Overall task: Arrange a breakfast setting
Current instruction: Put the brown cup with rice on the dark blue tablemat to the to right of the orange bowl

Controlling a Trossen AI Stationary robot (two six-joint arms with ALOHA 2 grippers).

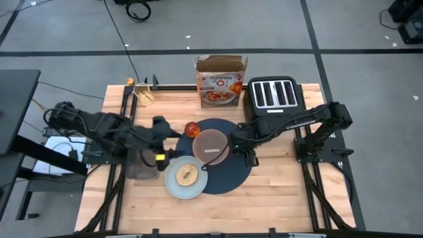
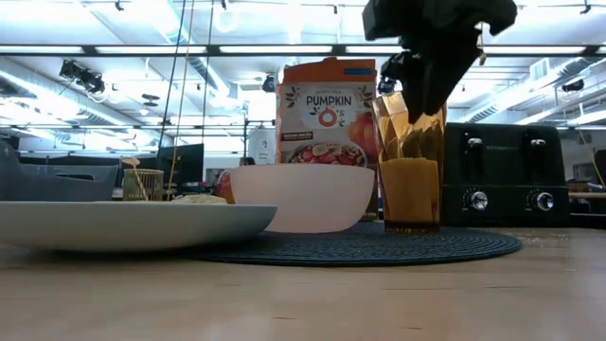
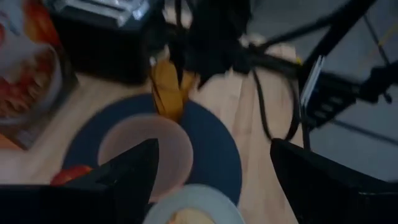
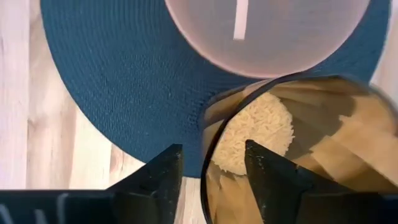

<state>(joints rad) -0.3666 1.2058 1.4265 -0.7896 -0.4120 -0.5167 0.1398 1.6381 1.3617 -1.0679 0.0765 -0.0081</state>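
The round dark-blue placemat (image 1: pixel 231 173) lies mid-table. On it rest the pinkish bowl (image 1: pixel 211 147) and the amber glass (image 2: pixel 409 180), which stands upright on its base. The pale-blue plate (image 1: pixel 185 177) with bread overlaps the mat's near left edge. The red apple (image 1: pixel 192 129) sits at the mat's far left edge. My right gripper (image 4: pixel 212 149) is open over the glass, with one finger inside the rim (image 4: pixel 205 134), one outside, and a gap on each side. My left gripper (image 3: pixel 214 149) is open and empty, above the table left of the plate. I see no spoon.
The black toaster (image 1: pixel 274 94) and the orange-and-white cereal box (image 1: pixel 221 82) stand at the far edge behind the mat. A small cup with sticks (image 1: pixel 142 94) is at the far left. A grey object (image 1: pixel 139 165) lies under my left arm. Bare wood lies along the near edge.
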